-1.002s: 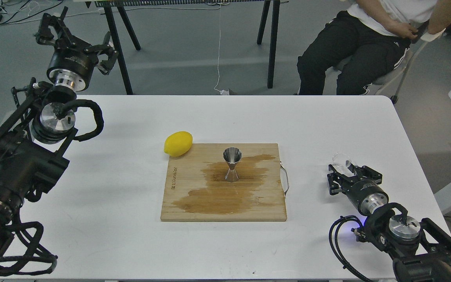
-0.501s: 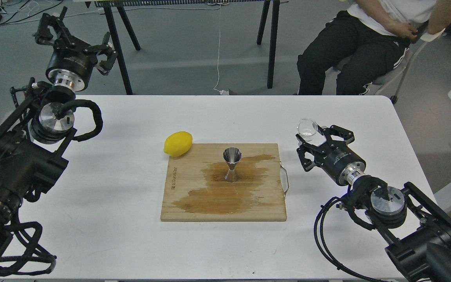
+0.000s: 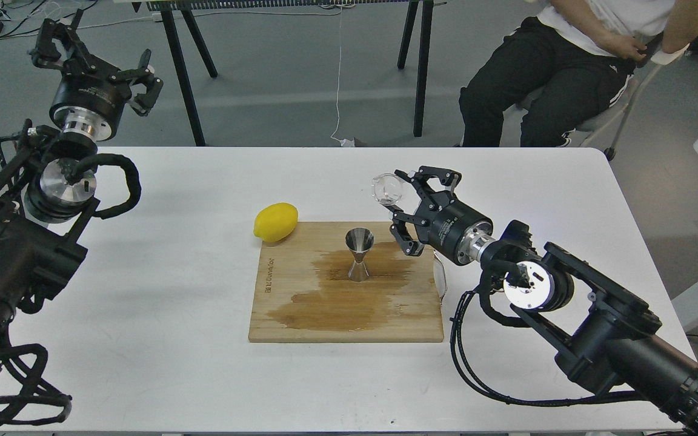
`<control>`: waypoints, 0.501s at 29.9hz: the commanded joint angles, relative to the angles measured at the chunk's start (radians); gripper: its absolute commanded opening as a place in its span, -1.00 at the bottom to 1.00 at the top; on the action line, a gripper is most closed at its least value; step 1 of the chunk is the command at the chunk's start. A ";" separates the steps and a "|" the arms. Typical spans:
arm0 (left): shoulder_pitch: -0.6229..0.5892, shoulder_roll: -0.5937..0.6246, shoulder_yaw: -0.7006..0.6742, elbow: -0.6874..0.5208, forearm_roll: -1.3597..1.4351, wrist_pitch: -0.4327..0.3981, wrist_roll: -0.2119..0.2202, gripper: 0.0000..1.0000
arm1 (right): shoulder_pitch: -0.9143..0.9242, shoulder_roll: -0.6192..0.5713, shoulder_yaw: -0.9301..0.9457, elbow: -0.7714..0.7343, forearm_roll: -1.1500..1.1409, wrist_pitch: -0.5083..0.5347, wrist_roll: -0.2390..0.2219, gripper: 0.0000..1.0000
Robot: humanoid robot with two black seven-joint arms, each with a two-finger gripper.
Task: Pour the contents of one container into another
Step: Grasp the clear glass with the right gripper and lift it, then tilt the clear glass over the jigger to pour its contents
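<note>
One clear glass cup [image 3: 389, 189] pinched in right gripper [image 3: 402, 200], raised at 2 o'clock from steel jigger [image 3: 359, 254] on wet cutting board [image 3: 300, 315]; left gripper [image 3: 91, 54] spread, empty; narrow mouth risks spill if tilted off-centre.

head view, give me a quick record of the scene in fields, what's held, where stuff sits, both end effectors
held item: clear glass cup, gripped by the right end effector, in the air
cup position: up and to the right of the jigger, not yet over it
target: steel jigger, upright on the wooden cutting board
board state: large dark wet stain around the jigger
lemon: at the board's far left corner
left end effector: open, empty, raised beyond the table's far left edge
</note>
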 commanded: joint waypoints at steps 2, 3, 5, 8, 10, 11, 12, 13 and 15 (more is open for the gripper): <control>0.000 0.009 -0.003 0.000 -0.001 0.003 -0.001 1.00 | 0.024 0.011 -0.053 -0.001 -0.127 -0.015 0.001 -0.22; 0.000 0.012 -0.005 0.000 -0.001 0.003 -0.001 1.00 | 0.023 0.013 -0.061 -0.001 -0.162 -0.017 0.001 -0.22; 0.000 0.014 -0.005 0.000 -0.001 0.003 -0.001 1.00 | 0.018 0.022 -0.076 0.000 -0.223 -0.023 0.004 -0.22; 0.002 0.014 -0.005 0.000 -0.002 0.003 -0.001 1.00 | 0.012 0.020 -0.086 0.018 -0.274 -0.038 0.019 -0.22; 0.002 0.014 -0.005 0.000 -0.002 0.003 -0.001 1.00 | 0.010 0.014 -0.087 0.026 -0.285 -0.044 0.025 -0.22; 0.002 0.017 -0.005 0.000 -0.002 0.003 -0.001 1.00 | 0.010 0.013 -0.087 0.026 -0.292 -0.046 0.025 -0.22; 0.002 0.017 -0.005 0.000 -0.002 0.003 -0.001 1.00 | 0.010 0.011 -0.087 0.028 -0.302 -0.047 0.025 -0.22; 0.002 0.018 -0.003 0.000 -0.002 0.003 -0.001 1.00 | 0.010 0.011 -0.089 0.026 -0.323 -0.047 0.025 -0.22; 0.003 0.021 -0.003 0.000 -0.002 0.003 -0.001 1.00 | 0.009 0.010 -0.089 0.026 -0.367 -0.047 0.025 -0.22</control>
